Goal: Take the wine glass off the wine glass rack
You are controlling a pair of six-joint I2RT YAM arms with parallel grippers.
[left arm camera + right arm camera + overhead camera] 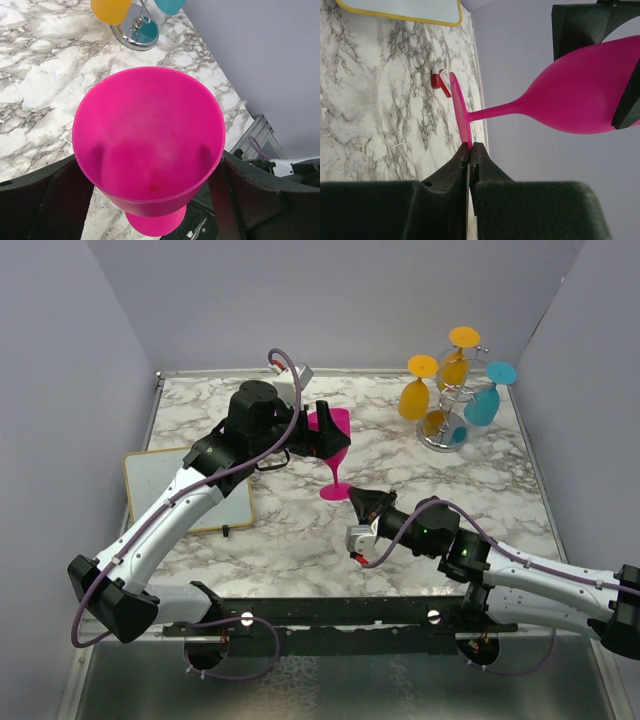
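Pink glass (337, 452) off the rack (447, 410), upright in the air above the middle of the table (420, 540), well left of the rack and nearer. Left gripper (322, 432) open wide around the bowl; touching or not, cannot tell. Right gripper (358, 498) closed, pinching the foot rim from the near right.

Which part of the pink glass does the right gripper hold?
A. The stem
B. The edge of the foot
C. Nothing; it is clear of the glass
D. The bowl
B: in the right wrist view, the right gripper is closed on the pink glass at the edge of its foot, away from the stem and bowl.
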